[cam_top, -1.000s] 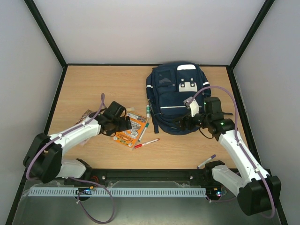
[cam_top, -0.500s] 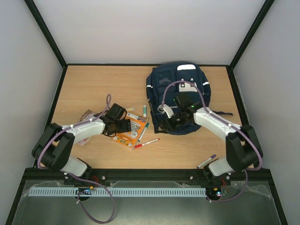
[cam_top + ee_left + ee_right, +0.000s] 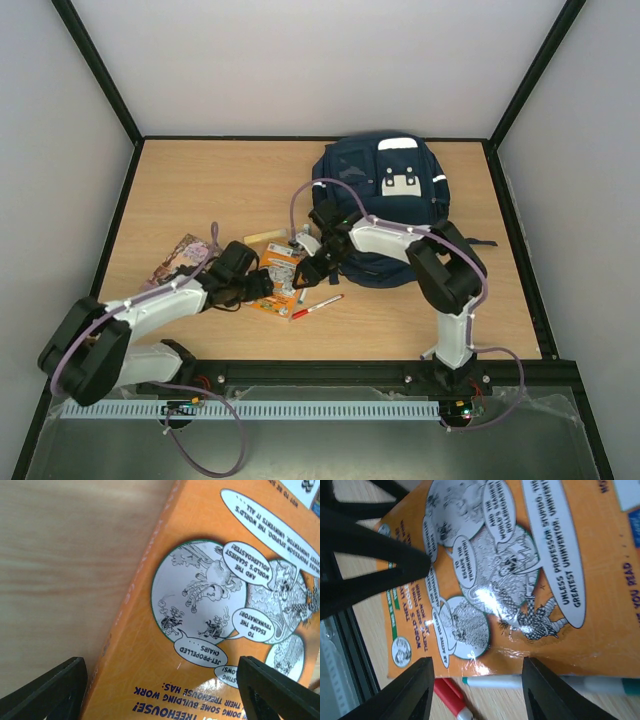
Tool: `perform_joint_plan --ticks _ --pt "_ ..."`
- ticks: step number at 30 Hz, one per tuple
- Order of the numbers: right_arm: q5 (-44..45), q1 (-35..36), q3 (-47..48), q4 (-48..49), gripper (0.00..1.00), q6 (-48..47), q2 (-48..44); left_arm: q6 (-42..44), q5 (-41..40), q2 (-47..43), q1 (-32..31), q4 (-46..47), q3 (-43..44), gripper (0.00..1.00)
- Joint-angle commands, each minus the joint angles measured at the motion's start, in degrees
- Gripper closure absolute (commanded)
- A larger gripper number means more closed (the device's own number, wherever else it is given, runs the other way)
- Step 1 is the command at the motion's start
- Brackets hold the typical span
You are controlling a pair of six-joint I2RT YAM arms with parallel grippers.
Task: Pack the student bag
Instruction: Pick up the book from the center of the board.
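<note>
Student bag (navy) lies near orange book.

**A:** What is the surface?
**B:** A light wooden table, edged at the front by a black rail.
**A:** And the enclosure?
**B:** A plain pale back wall and side walls, joined by black corner posts. The light is soft and even. A white perforated strip runs along the near edge.

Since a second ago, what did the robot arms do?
The right gripper swung left off the student bag to the orange comic book, its jaws narrowing. The left gripper shifted slightly over the book, open. Bag stayed put; book and red pen shifted slightly.
</note>
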Motion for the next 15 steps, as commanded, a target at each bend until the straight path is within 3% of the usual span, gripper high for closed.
perform_joint_plan --ticks 1,9,15 --pt "2.57 3.22 5.35 -0.91 0.51 1.72 4.81 -6.21 1.49 -5.36 -0.84 -7.7 -4.12 0.16" --pt "3.83 5.77 15.93 -3.71 0.51 2.65 12.93 -10.9 2.99 -17.0 -2.2 -14.15 -7.34 0.16" --pt "10.62 5.68 17.86 -5.69 0.52 4.64 10.87 -13.52 0.46 -23.03 -2.22 -18.75 -7.74 0.14"
